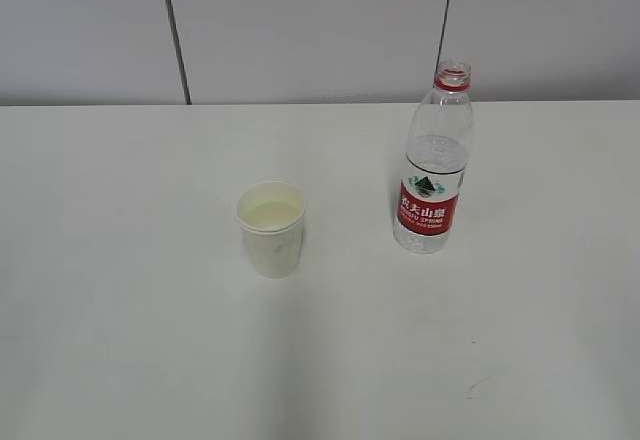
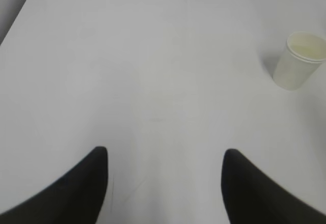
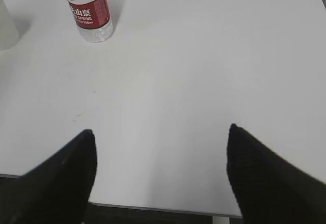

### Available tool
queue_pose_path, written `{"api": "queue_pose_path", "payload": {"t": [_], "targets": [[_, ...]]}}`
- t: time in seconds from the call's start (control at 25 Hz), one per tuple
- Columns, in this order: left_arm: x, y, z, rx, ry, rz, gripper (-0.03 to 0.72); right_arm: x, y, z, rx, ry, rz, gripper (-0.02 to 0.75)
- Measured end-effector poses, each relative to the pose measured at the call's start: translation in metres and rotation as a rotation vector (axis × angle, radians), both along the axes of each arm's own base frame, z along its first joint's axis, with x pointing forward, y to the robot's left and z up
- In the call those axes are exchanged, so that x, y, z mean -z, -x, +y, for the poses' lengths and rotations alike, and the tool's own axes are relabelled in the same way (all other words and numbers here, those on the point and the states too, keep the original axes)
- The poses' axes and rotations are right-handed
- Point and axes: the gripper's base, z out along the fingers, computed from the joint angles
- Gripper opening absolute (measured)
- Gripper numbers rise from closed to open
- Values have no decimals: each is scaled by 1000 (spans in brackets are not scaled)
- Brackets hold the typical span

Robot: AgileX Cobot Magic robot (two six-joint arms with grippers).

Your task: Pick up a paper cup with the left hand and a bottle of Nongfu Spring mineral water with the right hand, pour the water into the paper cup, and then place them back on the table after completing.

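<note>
A white paper cup (image 1: pixel 271 228) stands upright on the white table (image 1: pixel 120 260), with pale liquid showing inside; it also shows in the left wrist view (image 2: pixel 299 60) at far right and at the right wrist view's left edge (image 3: pixel 6 26). A clear Nongfu Spring bottle (image 1: pixel 436 160) with red label and red neck ring stands uncapped to the cup's right, holding water; its lower part shows in the right wrist view (image 3: pixel 89 10). My left gripper (image 2: pixel 165 155) is open and empty, well short of the cup. My right gripper (image 3: pixel 160 135) is open and empty above the table's near edge. Neither arm appears in the exterior view.
A grey panelled wall (image 1: pixel 300 30) runs behind the table. The table's near edge (image 3: pixel 153 208) shows in the right wrist view, with dark space below it. A small dark scuff (image 3: pixel 81 115) marks the tabletop.
</note>
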Motion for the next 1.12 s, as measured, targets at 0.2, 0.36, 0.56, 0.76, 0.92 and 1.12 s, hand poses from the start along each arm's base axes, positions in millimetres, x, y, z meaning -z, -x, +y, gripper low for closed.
{"api": "queue_pose_path", "payload": {"t": [0.2,0.36,0.56,0.76,0.92,1.12], "targets": [[0,0,0,1,-2,0,438,0,0,0,0,0,0,587],[0,0,0,1,-2,0,438,0,0,0,0,0,0,587],[0,0,0,1,-2,0,438,0,0,0,1,1,0,587],[0,0,0,1,-2,0,438,0,0,0,1,1,0,587],[0,0,0,1,-2,0,438,0,0,0,1,1,0,587],[0,0,0,1,-2,0,438,0,0,0,1,1,0,587]]}}
